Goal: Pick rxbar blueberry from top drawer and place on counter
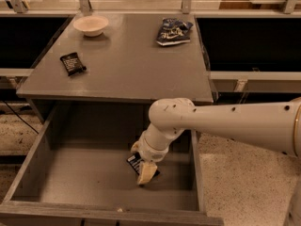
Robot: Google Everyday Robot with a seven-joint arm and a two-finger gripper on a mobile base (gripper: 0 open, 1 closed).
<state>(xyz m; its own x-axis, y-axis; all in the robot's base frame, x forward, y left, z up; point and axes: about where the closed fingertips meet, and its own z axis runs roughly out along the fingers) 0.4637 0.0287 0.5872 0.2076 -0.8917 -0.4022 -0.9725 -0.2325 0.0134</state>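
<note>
Nearest me, the wide shallow grey top drawer (70, 178) stands pulled open, and my cream-coloured gripper (146, 172) is down inside it, right of centre, sitting on the small dark navy rxbar blueberry (134, 162), which lies flat on the drawer floor. The bar's left part with white print and its dark right corner show, but the gripper covers the part between, so I can't tell whether the gripper is clamped on it or just resting over it. Risks as I judge them: a flat bar on a flat floor may slide or tip instead of lifting. A grip on the wrapper edge alone could drop it on the way up. The bulky white arm (225, 124) is close under the front edge of the flat matte grey counter (127, 65), so a straight lift may clip that edge. Further back on the counter, a short black packet with white print (72, 63) lies left, with a pale shallow bowl (91, 25) and a wrinkly blue-and-white snack bag (173, 31) at the rear. The middle looks free for placing. The arm is cut off at the right.
</note>
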